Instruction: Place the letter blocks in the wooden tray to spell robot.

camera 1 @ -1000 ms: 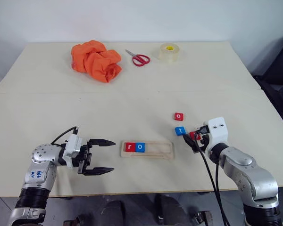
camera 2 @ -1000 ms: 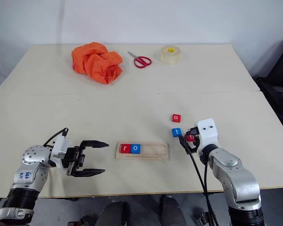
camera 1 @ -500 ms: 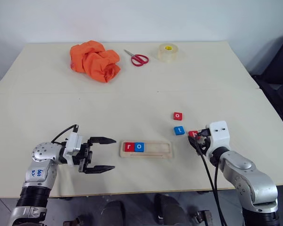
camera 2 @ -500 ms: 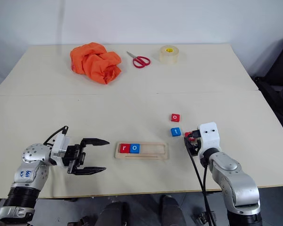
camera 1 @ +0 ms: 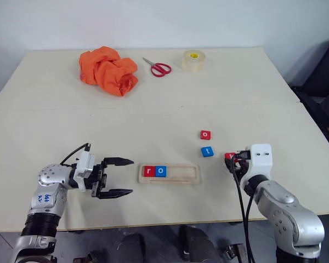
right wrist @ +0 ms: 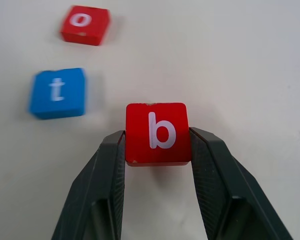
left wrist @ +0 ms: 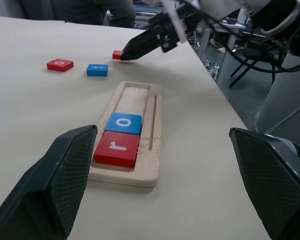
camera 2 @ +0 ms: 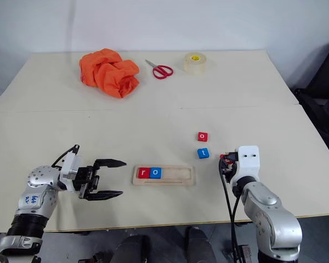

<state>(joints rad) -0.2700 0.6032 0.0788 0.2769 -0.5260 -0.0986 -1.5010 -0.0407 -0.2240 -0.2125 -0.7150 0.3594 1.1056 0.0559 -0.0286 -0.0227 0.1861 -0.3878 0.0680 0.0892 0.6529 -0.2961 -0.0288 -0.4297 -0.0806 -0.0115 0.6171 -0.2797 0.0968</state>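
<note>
Your right gripper (right wrist: 157,145) clamped on the red square "b" block (right wrist: 157,133), letter upright, long pale wooden tray (camera 1: 170,173) lying crosswise on the table (camera 1: 153,120), left gripper (camera 1: 119,176) spread open beside it.

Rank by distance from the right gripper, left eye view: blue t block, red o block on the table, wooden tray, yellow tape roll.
From the right gripper, which pinches the red b block:
1. Blue t block, just to its left.
2. Red o block, beyond the t.
3. Pale wooden tray, further left, table's near edge.
4. Yellow tape roll, far edge.
</note>
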